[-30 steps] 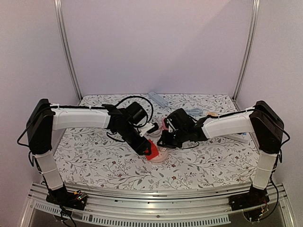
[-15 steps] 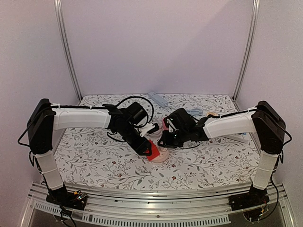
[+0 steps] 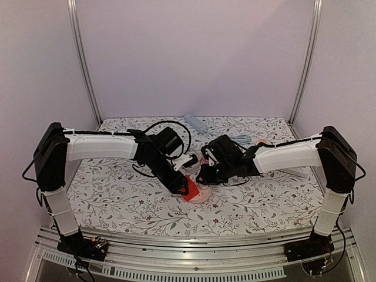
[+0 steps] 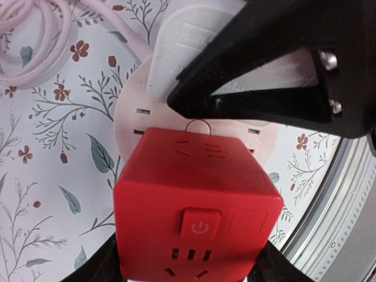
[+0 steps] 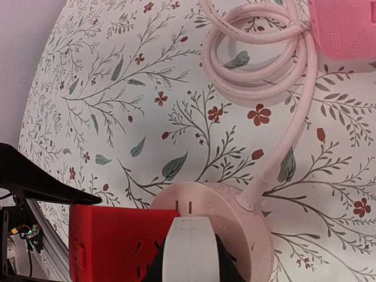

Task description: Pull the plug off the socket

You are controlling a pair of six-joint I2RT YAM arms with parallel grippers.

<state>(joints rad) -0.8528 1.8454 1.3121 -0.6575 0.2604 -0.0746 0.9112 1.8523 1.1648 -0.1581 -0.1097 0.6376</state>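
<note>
A round pale-pink socket (image 5: 282, 235) (image 4: 130, 111) (image 3: 203, 194) lies on the floral cloth. A red cube plug (image 4: 197, 205) (image 5: 111, 244) (image 3: 188, 190) sits at the socket's edge, and my left gripper (image 4: 188, 267) (image 3: 183, 185) is shut on its two sides. A white plug (image 5: 191, 249) (image 4: 185, 50) stands on the socket's top face, with my right gripper (image 5: 189, 261) (image 3: 205, 174) shut on it. Whether either plug's pins are still seated is hidden.
The socket's pink cable (image 5: 258, 53) lies coiled behind it, beside a pink block (image 5: 343, 26). A grey power strip (image 3: 195, 123) and a pale cable bundle (image 3: 241, 139) lie at the back. A metal rail (image 3: 194, 241) runs along the near table edge.
The right forearm and gripper have shifted slightly to the right. The left gripper and red cube have barely moved.
</note>
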